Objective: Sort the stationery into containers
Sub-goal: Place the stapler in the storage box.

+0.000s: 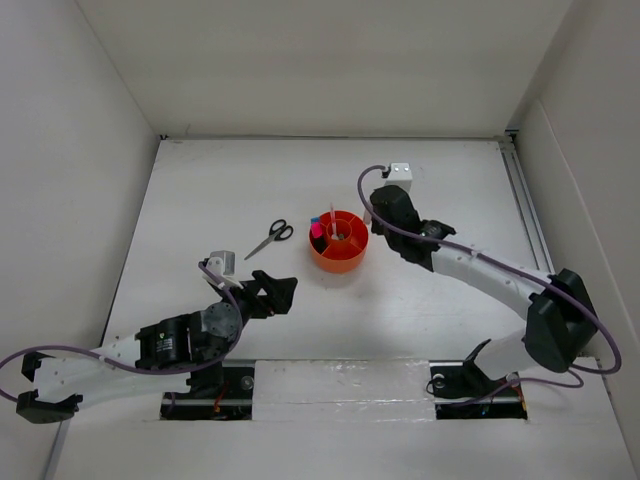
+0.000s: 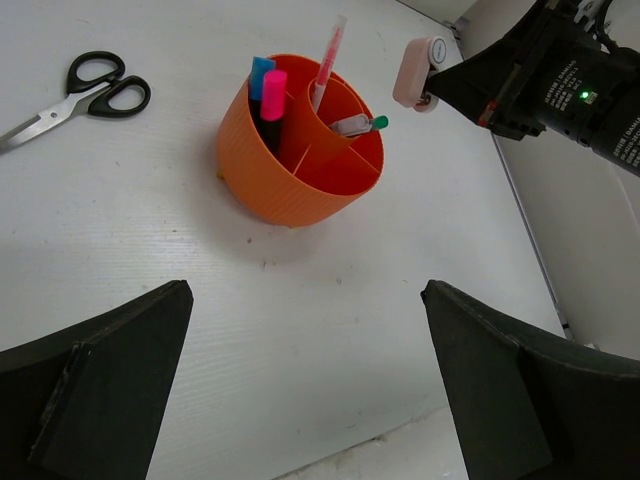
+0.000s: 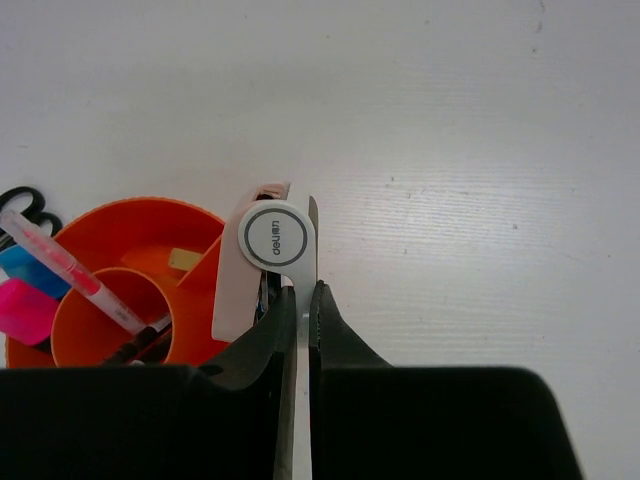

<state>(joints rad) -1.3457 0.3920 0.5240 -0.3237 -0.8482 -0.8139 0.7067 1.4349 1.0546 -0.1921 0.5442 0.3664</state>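
One organizer (image 2: pixel 280 185), scissors (image 2: pixel 85 90), sharpener (image 2: pixel 413 72); two highlighters (image 2: pixel 272 95)

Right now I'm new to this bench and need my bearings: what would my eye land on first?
The bright orange organizer stands midway across the white table, a pink pen and blue- and pink-capped highlighters sticking out of it. Close by its right side, the right gripper holds a pinkish sharpener in the air. Black-handled scissors lie loose to its left.

Scissors (image 1: pixel 272 237) are laid left of the organizer (image 1: pixel 340 264). Highlighters (image 2: pixel 272 95) and a pen (image 2: pixel 328 55) are stood inside it. A sharpener (image 2: pixel 412 75) is held just beside its right rim.
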